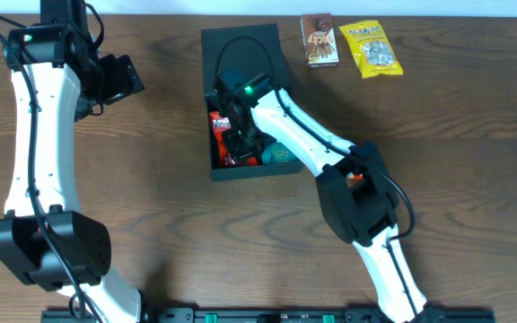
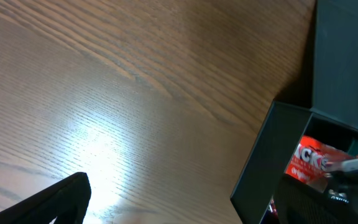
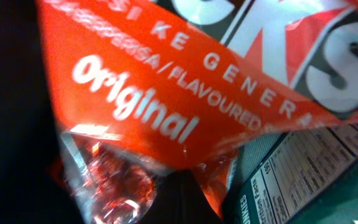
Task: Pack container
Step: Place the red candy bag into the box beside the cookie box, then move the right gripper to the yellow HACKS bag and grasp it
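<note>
The dark container (image 1: 243, 174) stands open at the table's middle back, its lid flap (image 1: 240, 45) laid away from me. In it lie a red snack packet (image 1: 217, 126) and a small teal carton (image 1: 284, 153). My right gripper (image 1: 240, 140) reaches down into the container. In the right wrist view its dark fingers (image 3: 191, 199) sit together at the lower edge of the red packet (image 3: 197, 62), which fills the view, with the teal carton (image 3: 291, 180) beside it. My left gripper (image 1: 119, 79) is open and empty over the table, left of the container (image 2: 260, 168).
A brown snack packet (image 1: 319, 39) and a yellow snack packet (image 1: 372, 48) lie on the wooden table at the back right of the container. The right arm stretches from the front right across to the container.
</note>
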Tool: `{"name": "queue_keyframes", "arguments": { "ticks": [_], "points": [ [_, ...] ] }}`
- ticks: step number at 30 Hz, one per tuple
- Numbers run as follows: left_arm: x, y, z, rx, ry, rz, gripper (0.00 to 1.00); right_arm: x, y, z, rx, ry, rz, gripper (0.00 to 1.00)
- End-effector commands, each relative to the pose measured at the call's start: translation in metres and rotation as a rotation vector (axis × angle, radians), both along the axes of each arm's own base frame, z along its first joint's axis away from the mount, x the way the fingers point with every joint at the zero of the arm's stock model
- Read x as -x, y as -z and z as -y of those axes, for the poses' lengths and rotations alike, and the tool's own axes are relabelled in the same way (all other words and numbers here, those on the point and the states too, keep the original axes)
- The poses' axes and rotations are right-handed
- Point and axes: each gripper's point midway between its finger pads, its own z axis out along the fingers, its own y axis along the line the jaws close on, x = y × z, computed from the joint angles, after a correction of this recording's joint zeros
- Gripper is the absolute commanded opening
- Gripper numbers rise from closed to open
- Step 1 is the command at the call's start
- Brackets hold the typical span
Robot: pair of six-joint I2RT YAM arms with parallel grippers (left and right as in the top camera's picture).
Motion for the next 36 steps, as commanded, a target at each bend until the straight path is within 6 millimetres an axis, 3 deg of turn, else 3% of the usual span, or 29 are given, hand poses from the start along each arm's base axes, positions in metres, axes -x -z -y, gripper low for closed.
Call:
{"name": "queue_keyframes", "arguments": {
  "ticks": [1,6,10,14,17,20,21,23,24,26,29,32,36],
  "points": [
    [0.0,0.0,0.002,0.003,0.0,-0.001,0.95,0.008,0.006,-0.003,-0.006,-0.026,-0.022,0.02],
    [0.0,0.0,0.002,0.003,-0.001,-0.002,0.95,-0.006,-0.028,-0.012,-0.041,-0.041,0.024,0.01],
    [0.0,0.0,0.001,0.001,-0.001,-0.002,0.95,-0.023,-0.087,-0.021,-0.102,-0.055,0.111,0.01],
    [0.0,0.0,0.001,0.001,-0.001,-0.002,0.95,-0.051,-0.139,-0.01,-0.158,-0.038,0.229,0.02],
    [0.0,0.001,0.001,0.001,-0.001,-0.002,0.95,-0.102,-0.168,0.041,-0.07,0.074,0.403,0.06],
    [0.001,0.001,0.001,0.001,-0.001,-0.004,0.95,-0.148,-0.174,0.111,0.035,0.213,0.502,0.2],
    [0.001,0.001,0.001,0.001,-0.001,-0.004,0.95,-0.159,-0.17,0.132,0.055,0.256,0.513,0.28],
    [0.0,0.001,0.001,0.001,-0.001,-0.002,0.95,-0.18,-0.164,0.169,0.066,0.333,0.526,0.53],
    [0.0,0.0,0.001,0.001,-0.001,-0.001,0.95,-0.191,-0.158,0.189,0.073,0.373,0.534,0.6],
    [-0.001,0.0,0.001,0.001,-0.002,0.003,0.95,-0.205,-0.149,0.216,0.075,0.403,0.546,0.78],
    [-0.003,0.0,0.001,0.001,-0.004,0.01,0.95,-0.224,-0.134,0.241,0.05,0.332,0.566,0.95],
    [-0.004,-0.001,0.001,0.0,-0.004,0.016,0.95,-0.241,-0.126,0.272,0.021,0.383,0.594,0.96],
    [-0.006,-0.002,0.001,-0.001,-0.005,0.026,0.95,-0.253,-0.115,0.296,-0.169,0.492,0.568,0.95]
  ]
}}
